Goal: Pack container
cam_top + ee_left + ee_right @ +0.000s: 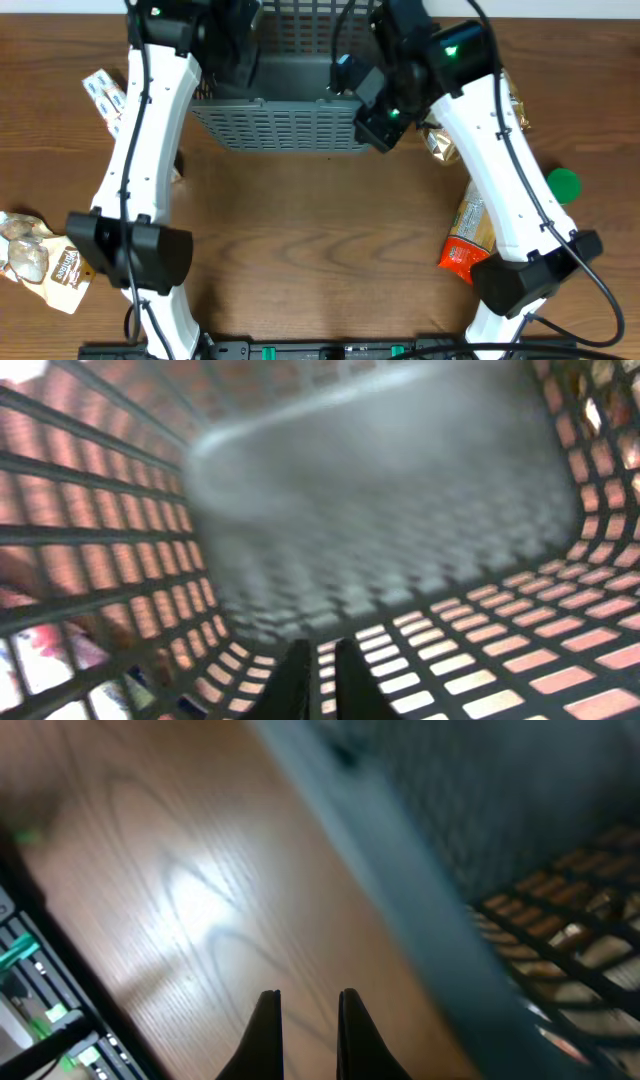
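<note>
The container (280,125), a large dark grey basket with slotted walls, sits at the far middle of the wooden table. My left gripper (320,652) is inside it, low by the near lattice wall, fingers almost touching with nothing between them. The left wrist view shows the basket's bare grey floor (400,510). My right gripper (305,1010) hangs over bare table just outside the basket's right front corner, fingers a little apart and empty. The basket's blurred rim (420,920) runs past it on the right.
A blister pack (105,98) lies left of the basket. A brown-and-white snack bag (40,262) lies at the left edge. A gold foil packet (440,142), an orange-red packet (468,240) and a green lid (563,183) lie on the right.
</note>
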Tool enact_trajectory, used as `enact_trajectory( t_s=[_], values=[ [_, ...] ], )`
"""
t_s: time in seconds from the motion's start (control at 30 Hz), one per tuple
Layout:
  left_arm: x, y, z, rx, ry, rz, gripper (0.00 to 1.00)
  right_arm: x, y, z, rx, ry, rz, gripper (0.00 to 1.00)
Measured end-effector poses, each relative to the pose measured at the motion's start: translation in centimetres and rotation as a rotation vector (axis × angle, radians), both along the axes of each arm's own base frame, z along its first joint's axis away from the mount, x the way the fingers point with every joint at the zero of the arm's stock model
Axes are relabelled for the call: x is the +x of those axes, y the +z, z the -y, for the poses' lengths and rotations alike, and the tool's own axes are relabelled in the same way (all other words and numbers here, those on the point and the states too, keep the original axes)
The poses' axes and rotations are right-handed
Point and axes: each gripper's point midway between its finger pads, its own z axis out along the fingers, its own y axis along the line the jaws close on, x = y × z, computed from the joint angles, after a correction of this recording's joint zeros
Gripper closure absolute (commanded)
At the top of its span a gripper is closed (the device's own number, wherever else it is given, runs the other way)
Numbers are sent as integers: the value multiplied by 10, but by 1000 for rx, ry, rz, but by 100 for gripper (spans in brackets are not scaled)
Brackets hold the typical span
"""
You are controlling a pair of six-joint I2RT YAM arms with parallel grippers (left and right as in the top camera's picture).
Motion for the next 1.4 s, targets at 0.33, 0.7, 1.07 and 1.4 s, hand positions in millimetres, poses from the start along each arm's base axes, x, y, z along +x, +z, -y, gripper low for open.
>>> enact_trajectory(
  t_s=[0.33,0.7,1.07,1.4],
  values=[
    [-53,103,-31,20,118,223,2,25,53,-23,82,-172,239,27],
    [-123,110,-129,52,560,109,1,32,168,215,236,-1186,465,1],
    [-122,108,-150,61,638,109,1,22,74,289,230,-1680,46,1],
    [-121,107,-150,61,637,110,1,71,-64,285,245,-1838,-191,1]
  ],
)
